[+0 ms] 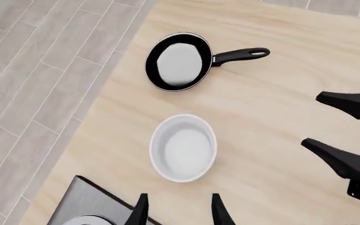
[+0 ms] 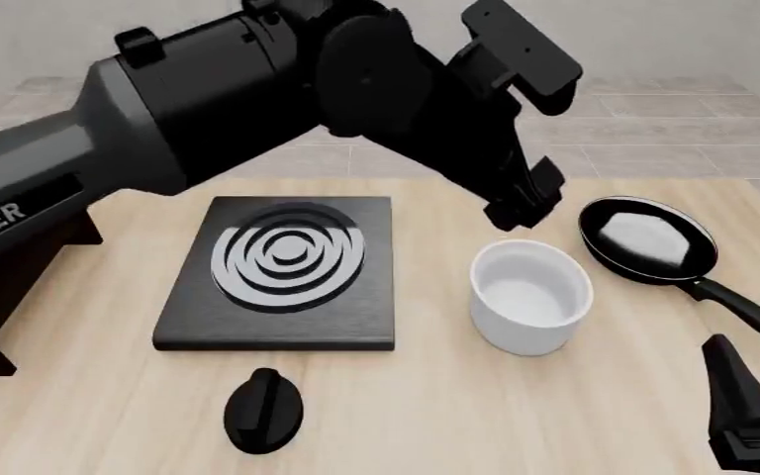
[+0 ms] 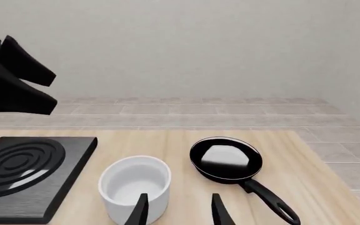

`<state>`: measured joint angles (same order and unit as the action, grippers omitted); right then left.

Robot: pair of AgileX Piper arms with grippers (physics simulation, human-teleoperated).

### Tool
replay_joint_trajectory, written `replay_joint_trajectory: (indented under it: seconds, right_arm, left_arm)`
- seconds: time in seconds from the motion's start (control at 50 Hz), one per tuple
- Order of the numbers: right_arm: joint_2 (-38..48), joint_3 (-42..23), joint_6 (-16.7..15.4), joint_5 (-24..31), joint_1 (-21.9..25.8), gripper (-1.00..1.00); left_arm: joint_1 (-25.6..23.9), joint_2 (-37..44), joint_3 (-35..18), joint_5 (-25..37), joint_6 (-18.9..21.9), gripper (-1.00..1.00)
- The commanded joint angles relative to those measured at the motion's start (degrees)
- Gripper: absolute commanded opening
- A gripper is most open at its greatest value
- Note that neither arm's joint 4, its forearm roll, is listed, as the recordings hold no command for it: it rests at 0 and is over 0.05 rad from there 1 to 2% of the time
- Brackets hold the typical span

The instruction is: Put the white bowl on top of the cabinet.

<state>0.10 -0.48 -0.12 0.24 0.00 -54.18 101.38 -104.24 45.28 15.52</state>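
Now your left hand [image 2: 528, 203] hangs open right over the white bowl [image 2: 530, 297], not touching it. The bowl stands upright and empty on the desk [image 2: 486, 416], between the stove [image 2: 281, 272] and the pan [image 2: 647, 242]. Your right hand [image 3: 178, 211] is open too, low at the near right, apart from the bowl.

One bowl [image 2: 530, 297] – one pan [image 2: 647, 240] (one stove [image 2: 281, 272])

white bowl [image 2: 530, 296]: on the counter [image 2: 486, 416], just below the left pincer [image 2: 528, 203]
frying pan [image 2: 648, 240]: right of that pincer, near the bowl
stove slab [image 2: 281, 272]: left of it
knob [image 2: 262, 408]: nearer than the slab
right pincer [image 2: 736, 396]: near right, apart from the bowl
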Motion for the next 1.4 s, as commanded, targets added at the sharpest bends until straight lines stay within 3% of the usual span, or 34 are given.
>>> replay_joint_trajectory:
  seconds: [0.02,0.22,0.54,0.74,0.96,1.12,1.4]
  right_arm:
    - [0.0,0.2,0.0,-0.2,0.0,1.0]
    - [0.0,0.2,0.0,-0.2,0.0,1.0]
    - [0.1,0.2,0.1,-0.2,0.0,1.0]
    - [0.0,0.1,0.0,-0.1,0.0,1.0]
    - [0.0,0.2,-0.1,-0.3,0.0,1.0]
    - [0.1,0.2,-0.1,-0.4,0.0,1.0]
    - [0.1,0.2,0.0,-0.3,0.0,1.0]
  left_arm:
    - [-2.4,3.3,0.8,-1.3,0.6,1.0]
    - [-3.9,5.7,0.5,-2.7,0.5,1.0]
    - [-5.6,8.8,4.8,-3.9,5.9,1.0]
    - [-6.3,10.6,2.7,-3.2,6.1,1.0]
    - [-7.1,12.6,4.4,-5.1,6.8,1.0]
    - [-6.9,15.2,1.0,-4.6,7.0,1.0]
    - [-4.9,17.8,3.0,-7.5,7.5,1.0]
